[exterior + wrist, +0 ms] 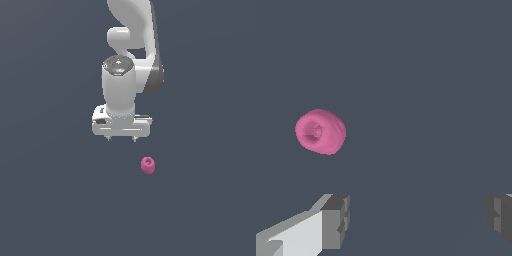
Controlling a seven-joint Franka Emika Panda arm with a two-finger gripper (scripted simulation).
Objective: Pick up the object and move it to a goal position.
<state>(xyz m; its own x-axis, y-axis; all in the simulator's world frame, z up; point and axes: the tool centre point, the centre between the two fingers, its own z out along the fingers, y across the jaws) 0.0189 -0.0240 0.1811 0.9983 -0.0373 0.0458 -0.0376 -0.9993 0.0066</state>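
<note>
All I get on my screens is one flat, matte slate-grey backdrop (45, 200), filling the exterior view from edge to edge. I can make out no seam, edge or horizon in it, so I cannot tell floor from wall. On the wrist feed the same grey-blue surface (421, 75) covers the whole picture, with a faint paler diagonal band crossing it. The light looks even and soft to me, and I see no sharp shadows or bright spots on the grey in either feed.
</note>
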